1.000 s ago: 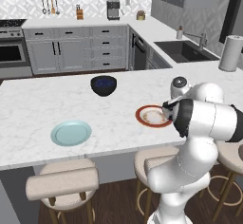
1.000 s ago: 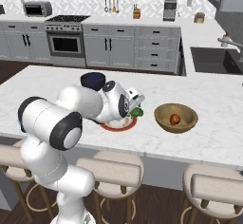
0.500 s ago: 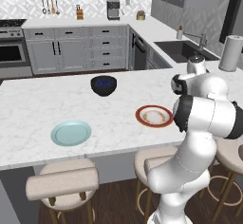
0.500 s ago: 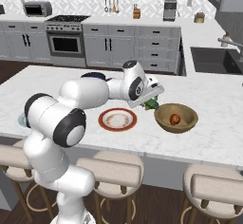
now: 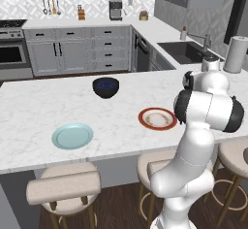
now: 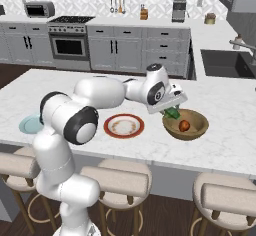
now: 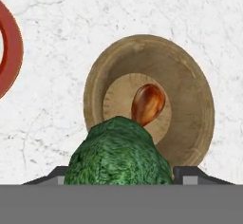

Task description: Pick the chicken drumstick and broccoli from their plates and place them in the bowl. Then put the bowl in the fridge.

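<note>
Carrying the dark-green, lumpy broccoli floret (image 7: 118, 152) clamped between the fingers of the two-finger gripper (image 6: 171, 111), I have it just above the near-left rim of the wide, light-brown wooden bowl (image 6: 197, 130) on the white marble counter (image 6: 225, 110). The small orange-brown chicken drumstick (image 7: 147, 104) already lies in the bowl's middle, so I judge the transfer step about half done. The white plate with the red-orange rim (image 6: 124, 126) sits bare just left of the bowl; the plain pale blue-green plate (image 5: 72, 136) lies well apart, far left, and a dark navy bowl (image 5: 105, 87) stands on the far side. Next move: centre the floret over the bowl, lower slightly, then release. Afterwards the bowl goes to the fridge.
</note>
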Motion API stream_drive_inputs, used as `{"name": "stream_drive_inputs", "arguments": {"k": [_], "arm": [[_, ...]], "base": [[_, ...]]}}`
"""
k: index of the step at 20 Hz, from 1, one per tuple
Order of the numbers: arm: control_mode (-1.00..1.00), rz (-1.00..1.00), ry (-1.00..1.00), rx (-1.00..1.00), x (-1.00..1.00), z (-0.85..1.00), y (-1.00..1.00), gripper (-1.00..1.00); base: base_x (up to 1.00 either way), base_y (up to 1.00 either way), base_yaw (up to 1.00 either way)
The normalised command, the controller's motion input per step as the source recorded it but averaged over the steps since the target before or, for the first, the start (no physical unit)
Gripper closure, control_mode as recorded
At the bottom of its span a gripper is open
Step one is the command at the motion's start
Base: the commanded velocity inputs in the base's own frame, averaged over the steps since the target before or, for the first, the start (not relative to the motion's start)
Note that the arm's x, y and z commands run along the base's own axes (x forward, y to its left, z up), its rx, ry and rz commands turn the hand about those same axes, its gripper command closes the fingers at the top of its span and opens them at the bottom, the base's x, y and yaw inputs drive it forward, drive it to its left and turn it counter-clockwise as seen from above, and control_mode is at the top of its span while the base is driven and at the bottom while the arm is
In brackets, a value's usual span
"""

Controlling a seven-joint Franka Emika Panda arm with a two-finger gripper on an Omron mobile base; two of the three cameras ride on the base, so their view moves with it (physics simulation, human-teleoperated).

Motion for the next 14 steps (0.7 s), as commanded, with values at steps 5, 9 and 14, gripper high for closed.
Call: {"name": "stream_drive_inputs", "arguments": {"k": [5,9,14], "arm": [[-1.0,-0.04,0.0,0.0,0.0,-0.43,-0.24,1.0],[-1.0,-0.01,0.0,0.0,0.12,-0.13,-0.19,1.0],[-1.0,0.0,0.0,0.0,0.31,-0.08,-0.17,1.0]], "base": [[0.0,0.0,0.0],[0.0,0.0,0.0],[0.0,0.0,0.0]]}}
